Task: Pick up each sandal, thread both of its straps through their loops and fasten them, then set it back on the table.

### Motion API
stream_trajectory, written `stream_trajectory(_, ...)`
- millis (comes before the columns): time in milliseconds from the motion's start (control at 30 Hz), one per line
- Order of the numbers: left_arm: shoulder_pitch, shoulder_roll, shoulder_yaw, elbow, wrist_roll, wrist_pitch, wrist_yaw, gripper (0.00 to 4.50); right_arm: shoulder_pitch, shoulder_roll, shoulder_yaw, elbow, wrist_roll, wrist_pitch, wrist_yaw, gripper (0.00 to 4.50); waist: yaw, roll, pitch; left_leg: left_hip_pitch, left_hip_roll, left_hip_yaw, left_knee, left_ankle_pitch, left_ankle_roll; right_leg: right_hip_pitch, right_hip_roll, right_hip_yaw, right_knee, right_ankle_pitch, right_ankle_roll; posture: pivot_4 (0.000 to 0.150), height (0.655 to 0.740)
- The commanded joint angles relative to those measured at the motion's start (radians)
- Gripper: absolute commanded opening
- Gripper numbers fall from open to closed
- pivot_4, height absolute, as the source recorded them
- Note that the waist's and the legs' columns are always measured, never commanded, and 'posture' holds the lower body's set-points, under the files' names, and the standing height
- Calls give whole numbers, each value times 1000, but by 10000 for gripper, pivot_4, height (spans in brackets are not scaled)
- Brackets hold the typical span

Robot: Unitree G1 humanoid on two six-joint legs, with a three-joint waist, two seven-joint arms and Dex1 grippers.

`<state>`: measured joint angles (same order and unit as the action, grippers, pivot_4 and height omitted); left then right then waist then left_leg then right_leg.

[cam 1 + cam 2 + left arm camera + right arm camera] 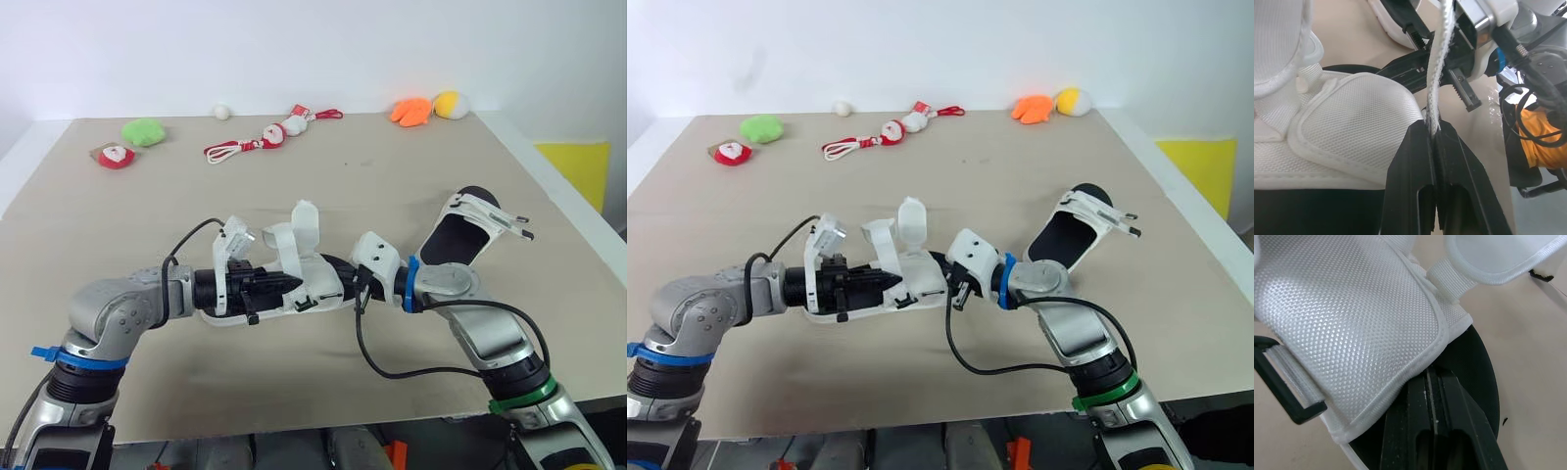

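A white mesh sandal (312, 262) with a black footbed lies at the middle of the table (392, 186), its straps (306, 223) standing up loose. My left gripper (290, 284) comes in from the left and is shut on a thin white strap (1442, 58), pinched edge-on between its fingertips. My right gripper (345, 286) meets it from the right, shut on the sandal's edge where the mesh flap (1356, 308) meets the black footbed (1474, 367). A black loop (1283, 387) hangs off the flap. The second sandal (468, 235) lies to the right, straps undone.
Along the table's far edge sit small plush toys: a green one (144, 131), a red-and-white one (116, 156), a white ball (221, 112), a corded figure (276, 133), an orange one (411, 111) and a yellow one (452, 104). A yellow patch (580, 166) lies beyond the right edge.
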<state>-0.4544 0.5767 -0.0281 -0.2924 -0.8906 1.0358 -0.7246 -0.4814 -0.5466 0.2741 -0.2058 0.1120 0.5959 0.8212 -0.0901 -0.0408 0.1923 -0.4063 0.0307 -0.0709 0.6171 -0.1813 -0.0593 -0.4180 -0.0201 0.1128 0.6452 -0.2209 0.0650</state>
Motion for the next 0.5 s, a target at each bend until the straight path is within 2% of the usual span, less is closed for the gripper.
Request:
stream_trajectory(33, 12, -6, -4, -15, 5, -8, -12, 227, 15, 2, 27, 4, -13, 21, -4, 0, 0, 0, 0, 0, 0, 0, 0, 0, 0, 0, 0, 0, 0, 0, 0, 1500, 7400)
stream_trajectory(500, 12, -30, 17, -91, -61, -5, -16, 227, 7, 4, 23, 6, -9, 34, -1, 0, 1, 0, 0, 0, 0, 0, 0, 0, 0, 0, 0, 0, 0, 0, 0, 1500, 7400)
